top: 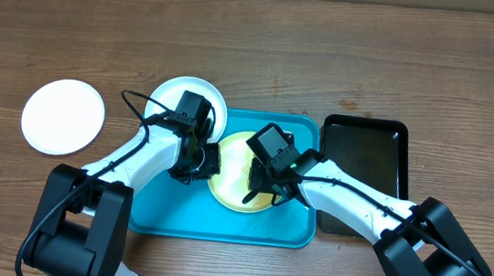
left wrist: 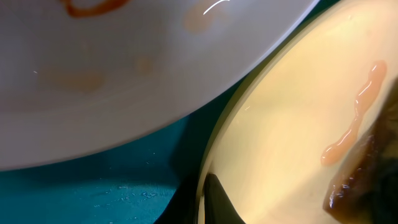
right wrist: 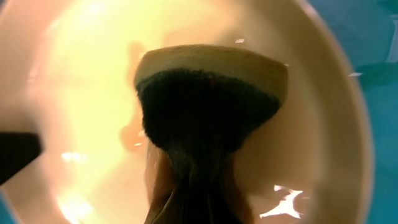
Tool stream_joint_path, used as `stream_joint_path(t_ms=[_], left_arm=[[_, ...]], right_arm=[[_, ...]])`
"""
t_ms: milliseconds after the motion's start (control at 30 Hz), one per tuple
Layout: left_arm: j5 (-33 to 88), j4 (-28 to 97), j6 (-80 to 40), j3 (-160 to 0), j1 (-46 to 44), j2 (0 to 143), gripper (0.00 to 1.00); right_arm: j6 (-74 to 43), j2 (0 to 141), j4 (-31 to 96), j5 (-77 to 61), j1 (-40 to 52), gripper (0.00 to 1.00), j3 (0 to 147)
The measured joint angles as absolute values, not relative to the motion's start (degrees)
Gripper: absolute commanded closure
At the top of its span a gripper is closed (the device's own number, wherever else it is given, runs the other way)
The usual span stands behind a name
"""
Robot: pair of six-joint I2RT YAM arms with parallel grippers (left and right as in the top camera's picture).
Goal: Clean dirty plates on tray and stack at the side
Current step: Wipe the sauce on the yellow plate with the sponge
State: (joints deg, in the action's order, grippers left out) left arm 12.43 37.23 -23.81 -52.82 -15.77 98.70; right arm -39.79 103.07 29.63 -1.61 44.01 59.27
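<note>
Three plates show from overhead. One white plate (top: 63,117) lies alone on the wooden worktop (top: 329,55), well apart to the left. A second white plate (top: 167,97) sits at the top-left corner of the turquoise tray (top: 184,212), partly over its rim. The pale yellow plate (top: 236,175) lies inside the tray, just beside a black tray (top: 364,164) standing to the right. Both arms reach in over the yellow plate: the left gripper (top: 210,164) is at its left edge and the right gripper (top: 258,192) is down over its middle.

From the left wrist, the second white plate fills the top of the picture, with a faint orange-brown smear (left wrist: 93,6) near the upper edge. The yellow plate curves in from the right and carries a pale orange streak (left wrist: 354,118). A dark fingertip (left wrist: 217,199) rests just inside the yellow plate's rim with a dark shape outside it, so the left jaws look clamped on that rim. Wet turquoise tray floor shows between the two plates.

From the right wrist, a sponge (right wrist: 211,93), yellow-backed with a dark scouring face, presses onto the yellow plate. It is pinched narrow at its lower end, where the right jaws grasp it. A dark finger (right wrist: 15,155) pokes in at the plate's left edge.
</note>
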Motion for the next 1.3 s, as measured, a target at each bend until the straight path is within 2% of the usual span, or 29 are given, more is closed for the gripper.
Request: stream_joint_path(t_ms=[433, 833, 1133, 1300], left_arm=[[12.4, 37.2, -23.8, -52.8, -15.8, 98.7, 0.96], [12.4, 37.3, -23.8, -52.8, -15.8, 98.7, 0.96], [12.4, 37.3, -23.8, -52.8, -15.8, 98.7, 0.96], [12.4, 37.3, -23.8, -52.8, -15.8, 98.7, 0.96]], right_arm=[[-37.1, 100.1, 33.3, -17.6, 38.5, 0.96, 65.0], [-42.1, 100.1, 16.6, -19.9, 40.2, 0.96, 50.6], [-47.1, 100.1, 8.9, -24.0, 40.2, 0.96, 48.9], [-48.8, 100.1, 11.5, -24.0, 40.2, 0.96, 48.9]])
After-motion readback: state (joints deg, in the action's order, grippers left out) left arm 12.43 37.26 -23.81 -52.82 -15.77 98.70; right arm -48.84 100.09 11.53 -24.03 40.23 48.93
